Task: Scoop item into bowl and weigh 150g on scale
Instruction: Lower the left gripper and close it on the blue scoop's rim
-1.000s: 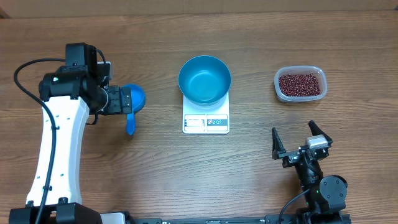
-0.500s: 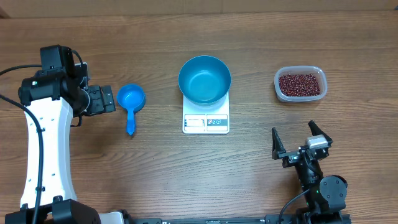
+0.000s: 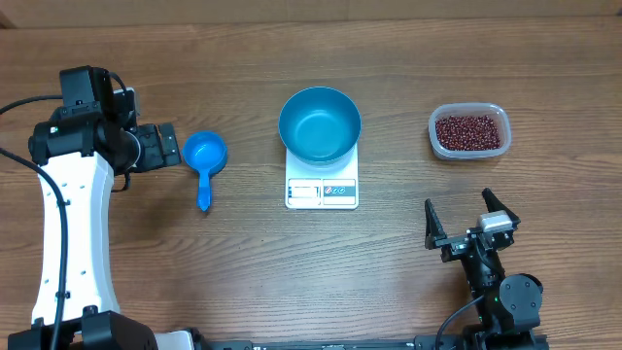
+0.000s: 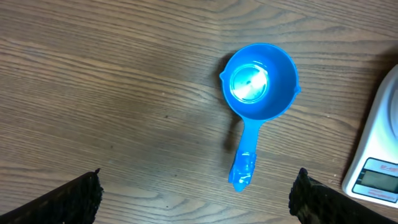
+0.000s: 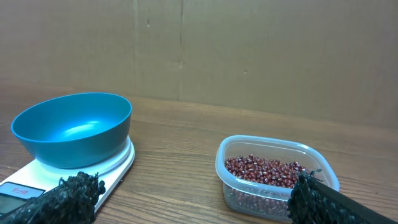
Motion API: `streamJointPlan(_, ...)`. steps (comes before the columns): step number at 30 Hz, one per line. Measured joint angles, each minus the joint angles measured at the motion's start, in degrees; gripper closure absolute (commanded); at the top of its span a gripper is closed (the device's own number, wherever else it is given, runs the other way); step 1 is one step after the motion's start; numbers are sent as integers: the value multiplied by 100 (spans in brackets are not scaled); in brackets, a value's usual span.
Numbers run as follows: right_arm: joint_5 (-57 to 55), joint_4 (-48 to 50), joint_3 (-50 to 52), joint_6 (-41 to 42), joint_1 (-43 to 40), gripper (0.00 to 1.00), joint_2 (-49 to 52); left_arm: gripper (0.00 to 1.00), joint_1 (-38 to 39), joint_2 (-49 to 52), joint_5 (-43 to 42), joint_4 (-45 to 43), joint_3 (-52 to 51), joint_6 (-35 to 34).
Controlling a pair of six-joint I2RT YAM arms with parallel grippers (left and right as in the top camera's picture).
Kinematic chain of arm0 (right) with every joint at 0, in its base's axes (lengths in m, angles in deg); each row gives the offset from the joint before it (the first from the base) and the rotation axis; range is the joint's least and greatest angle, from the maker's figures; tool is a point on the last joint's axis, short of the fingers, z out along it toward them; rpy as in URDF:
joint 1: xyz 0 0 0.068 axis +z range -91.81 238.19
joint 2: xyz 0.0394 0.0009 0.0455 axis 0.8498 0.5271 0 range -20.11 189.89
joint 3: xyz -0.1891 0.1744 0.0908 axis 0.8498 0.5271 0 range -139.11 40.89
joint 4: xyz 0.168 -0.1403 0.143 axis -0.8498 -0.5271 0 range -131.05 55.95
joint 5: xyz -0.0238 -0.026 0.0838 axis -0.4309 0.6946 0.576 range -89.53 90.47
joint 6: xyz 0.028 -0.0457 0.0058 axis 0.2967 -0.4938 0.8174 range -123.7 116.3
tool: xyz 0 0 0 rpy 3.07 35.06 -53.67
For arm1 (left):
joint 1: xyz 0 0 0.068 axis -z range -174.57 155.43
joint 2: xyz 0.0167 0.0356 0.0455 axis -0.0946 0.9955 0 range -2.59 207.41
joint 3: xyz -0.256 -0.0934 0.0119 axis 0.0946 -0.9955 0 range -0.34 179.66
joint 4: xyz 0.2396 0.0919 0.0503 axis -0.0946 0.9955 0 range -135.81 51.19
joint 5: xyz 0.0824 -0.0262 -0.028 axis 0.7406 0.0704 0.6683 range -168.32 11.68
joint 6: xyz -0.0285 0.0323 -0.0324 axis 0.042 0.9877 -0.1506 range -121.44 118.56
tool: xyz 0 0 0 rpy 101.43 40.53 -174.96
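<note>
The bright blue bowl stands empty on the white scale at mid-table. The red-brown beans fill a clear tub at the right. A small blue handled scoop lies empty on the wood left of the scale, handle towards the front. My left gripper hovers open just left of the scoop, nothing between its fingers. Near the front right, my right gripper is open and empty, facing the bowl and tub.
The clear plastic tub sits at the right rear of the wooden table. A cardboard wall rises behind the table. One corner of the scale shows at the right edge of the left wrist view.
My left arm drew back to the left off the scoop. The scoop stayed on the table. The right arm has not moved.
</note>
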Motion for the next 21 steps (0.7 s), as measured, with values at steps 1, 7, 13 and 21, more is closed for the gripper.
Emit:
streamJointPlan(1,0,0,0,0,0,0,0,1,0,15,-9,0,0,-48)
streamJointPlan(7,0,0,0,-2,0,0,0,0,0,332,-48,-24,7,-267)
streamJointPlan(13,2,2,0,-4,0,0,0,1,0,988,-50,-87,9,-466)
streamJointPlan(21,0,-2,0,-2,0,0,0,0,188,1410,44,-262,9,-776)
